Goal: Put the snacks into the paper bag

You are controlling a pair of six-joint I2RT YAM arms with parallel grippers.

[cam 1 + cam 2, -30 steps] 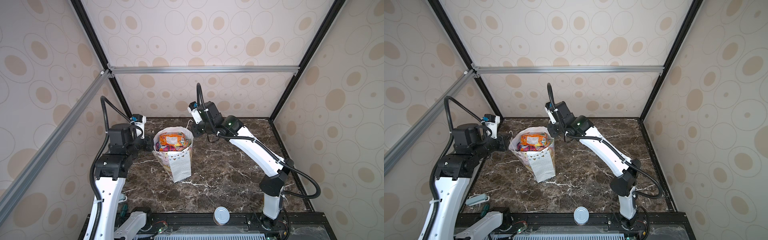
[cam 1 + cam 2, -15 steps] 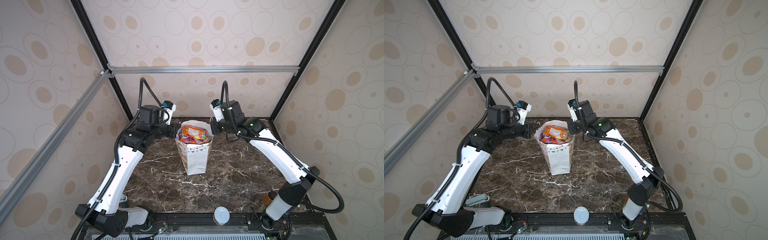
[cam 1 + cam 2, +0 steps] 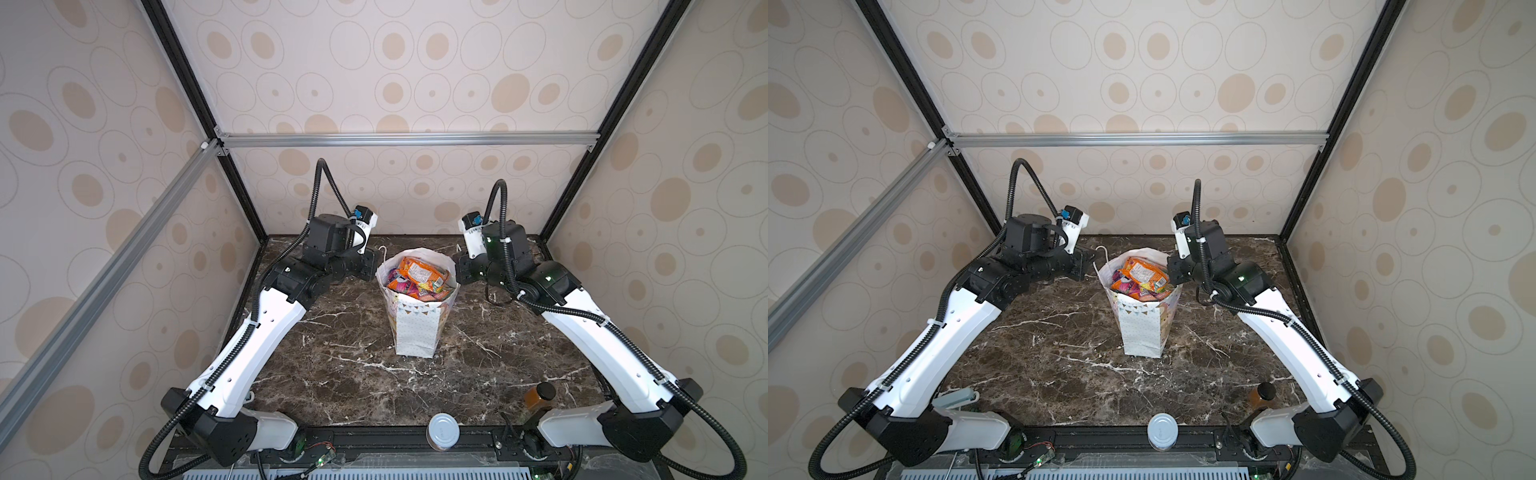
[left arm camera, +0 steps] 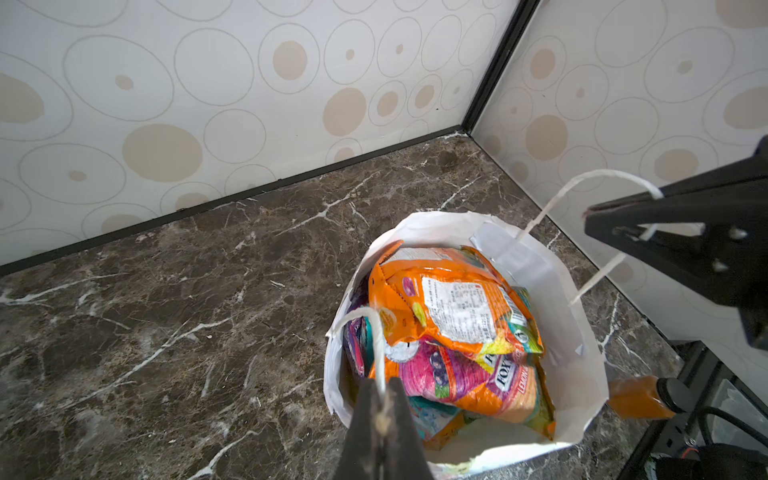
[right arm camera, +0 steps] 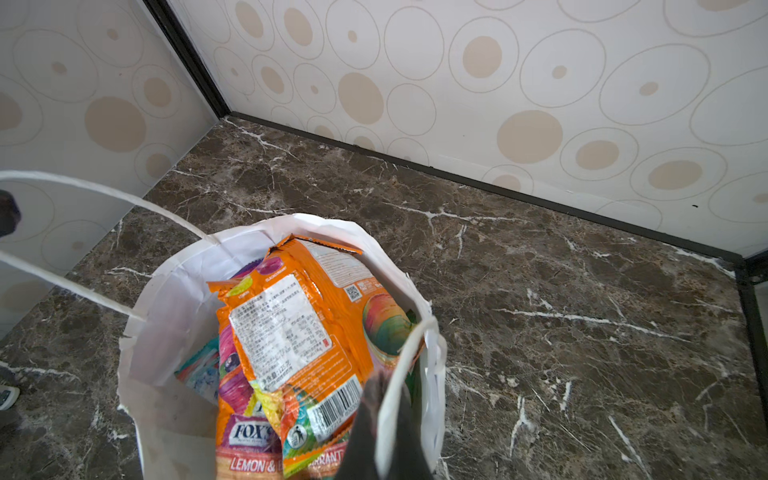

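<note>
My left gripper (image 4: pixel 380 409) is pressed together on one white cord handle (image 4: pixel 368 318); my right gripper (image 5: pixel 382 399) pinches the second cord handle (image 5: pixel 405 361) the same way. Between them one tall white paper bag (image 3: pixel 415 332) is upright over the middle of the marble table (image 3: pixel 332 374), a bunting band (image 3: pixel 415 309) under its rim. Glossy snacks (image 3: pixel 419 276) fill it to the top, an orange packet (image 5: pixel 299 332) uppermost; the rest overlap too much for me to count. One silver-lidded can (image 3: pixel 444 430) and one amber bottle (image 3: pixel 539 397) sit at the near edge.
</note>
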